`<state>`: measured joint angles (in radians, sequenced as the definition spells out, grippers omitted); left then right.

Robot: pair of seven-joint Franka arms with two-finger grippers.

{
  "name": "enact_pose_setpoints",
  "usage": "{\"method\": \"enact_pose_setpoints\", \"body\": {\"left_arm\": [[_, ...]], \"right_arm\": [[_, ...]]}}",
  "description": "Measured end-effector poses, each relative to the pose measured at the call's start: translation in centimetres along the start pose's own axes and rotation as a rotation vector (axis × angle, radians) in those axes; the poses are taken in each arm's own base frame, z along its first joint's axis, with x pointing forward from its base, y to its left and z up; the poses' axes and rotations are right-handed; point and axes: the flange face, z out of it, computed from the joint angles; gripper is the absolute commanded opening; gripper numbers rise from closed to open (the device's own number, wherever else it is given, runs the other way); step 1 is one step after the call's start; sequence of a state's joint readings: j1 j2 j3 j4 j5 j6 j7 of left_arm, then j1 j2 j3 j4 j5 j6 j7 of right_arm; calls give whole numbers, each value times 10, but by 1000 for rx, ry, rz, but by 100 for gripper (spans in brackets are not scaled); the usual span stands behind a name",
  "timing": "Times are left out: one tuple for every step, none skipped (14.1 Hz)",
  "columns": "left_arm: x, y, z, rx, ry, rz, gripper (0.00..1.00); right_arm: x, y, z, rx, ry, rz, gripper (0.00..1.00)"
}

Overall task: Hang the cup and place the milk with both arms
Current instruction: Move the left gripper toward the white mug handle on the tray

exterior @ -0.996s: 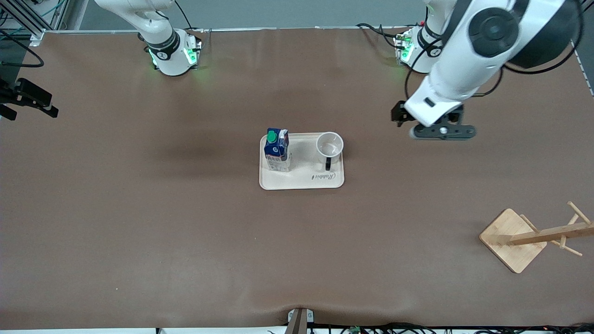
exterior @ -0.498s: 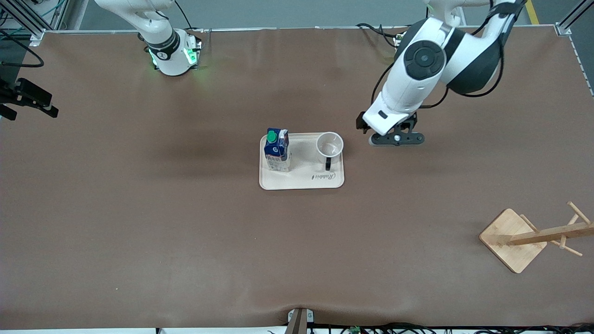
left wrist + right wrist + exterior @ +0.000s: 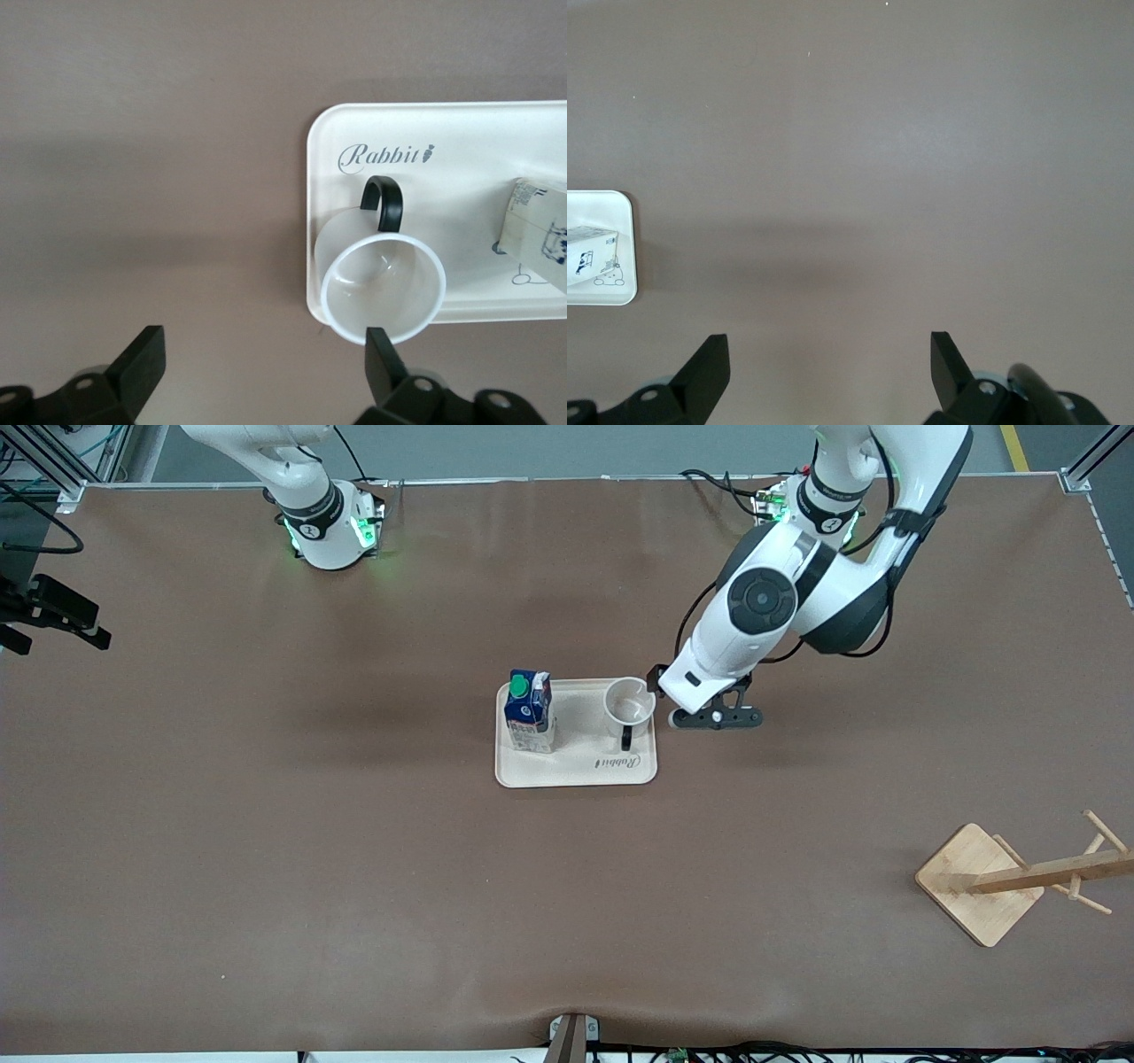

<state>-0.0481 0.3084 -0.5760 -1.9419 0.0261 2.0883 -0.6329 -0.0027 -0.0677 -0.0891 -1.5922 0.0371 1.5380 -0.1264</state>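
Upright on tray [image 3: 576, 772], milk [image 3: 530, 713], cup [image 3: 629, 705]

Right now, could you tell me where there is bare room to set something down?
Bare cloth runs from the tray to the wooden rack, and from the tray toward the right arm's end. It is crowded at the tray: milk, cup, and the open left gripper beside it.

The white cup [image 3: 630, 703] stands upright, black handle outward, beside the left pincer [image 3: 709, 718]. The blue-white milk [image 3: 530, 712] carton stands upright, farther from that pincer.
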Motion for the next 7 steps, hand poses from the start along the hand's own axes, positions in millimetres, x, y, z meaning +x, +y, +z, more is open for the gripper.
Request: {"method": "enact_pose_setpoints", "body": {"left_arm": [[3, 2, 13, -7, -13, -7, 93], [4, 6, 27, -9, -31, -14, 91], [2, 11, 39, -9, -47, -18, 86], [-1, 17, 49, -8, -61, -20, 82], [-3, 22, 57, -6, -73, -20, 78], [-5, 24, 63, -1, -81, -16, 75], [-6, 26, 68, 7, -83, -8, 74]], "right_arm": [[0, 0, 0, 0, 0, 0, 100], [0, 0, 0, 0, 0, 0, 100], [0, 0, 0, 0, 0, 0, 100], [0, 0, 0, 0, -1, 0, 100], [0, 0, 0, 0, -1, 0, 100], [0, 0, 0, 0, -1, 0, 100], [0, 0, 1, 0, -1, 0, 100]]}}
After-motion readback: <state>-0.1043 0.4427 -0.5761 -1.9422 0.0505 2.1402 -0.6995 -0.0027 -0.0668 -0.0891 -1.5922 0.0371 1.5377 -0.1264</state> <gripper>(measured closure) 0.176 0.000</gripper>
